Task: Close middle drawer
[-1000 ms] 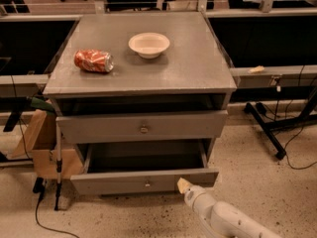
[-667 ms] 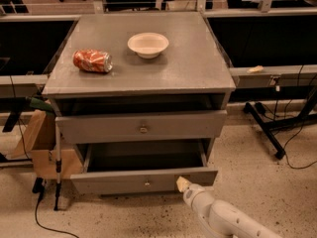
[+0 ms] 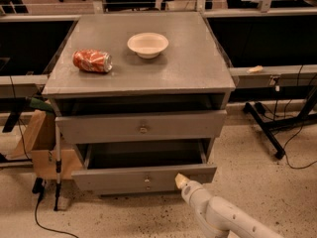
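Gripper bottom ctr of frame, jaws together, tip against front panel of middle drawer (drawer pulled out, right of ctr).

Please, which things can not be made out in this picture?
Camera view, all three:
1. The arm behind the gripper at the middle drawer front: cut by the bottom edge.
2. Inside of the middle drawer: dark, shadowed by the upper drawer.
3. Print on the red can: blurred.

white arm extends from lower right; gripper at its upper-left tip
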Controlling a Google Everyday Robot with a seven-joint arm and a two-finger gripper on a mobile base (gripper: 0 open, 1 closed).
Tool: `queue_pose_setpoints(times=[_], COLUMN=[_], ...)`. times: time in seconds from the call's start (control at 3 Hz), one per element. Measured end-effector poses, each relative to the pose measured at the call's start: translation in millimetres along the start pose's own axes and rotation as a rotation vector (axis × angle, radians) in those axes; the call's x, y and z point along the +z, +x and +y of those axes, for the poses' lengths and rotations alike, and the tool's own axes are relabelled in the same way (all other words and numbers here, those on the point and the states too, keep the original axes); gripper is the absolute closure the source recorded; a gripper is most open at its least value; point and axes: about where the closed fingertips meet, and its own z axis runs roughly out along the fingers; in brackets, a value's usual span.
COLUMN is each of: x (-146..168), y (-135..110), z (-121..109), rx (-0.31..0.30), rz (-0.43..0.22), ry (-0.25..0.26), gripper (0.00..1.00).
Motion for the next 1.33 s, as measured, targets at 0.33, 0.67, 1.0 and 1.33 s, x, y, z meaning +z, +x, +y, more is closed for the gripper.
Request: queue_pose_setpoints(times=[0.33,0.67,1.0,1.33], x=[-1.5,-0.4,0.4,6.1], y=[1.1,0.5,0.6,-1.7], z=[-0.3,-0.9,-0.6,1.9], rx=[0.000,0.005,0.009,0.015], rz=[0.000,-0.009,-0.017,-0.033], ry=[0.000,0.000,0.000,-0.003], gripper=[1.00,1.00,1.00,1.00])
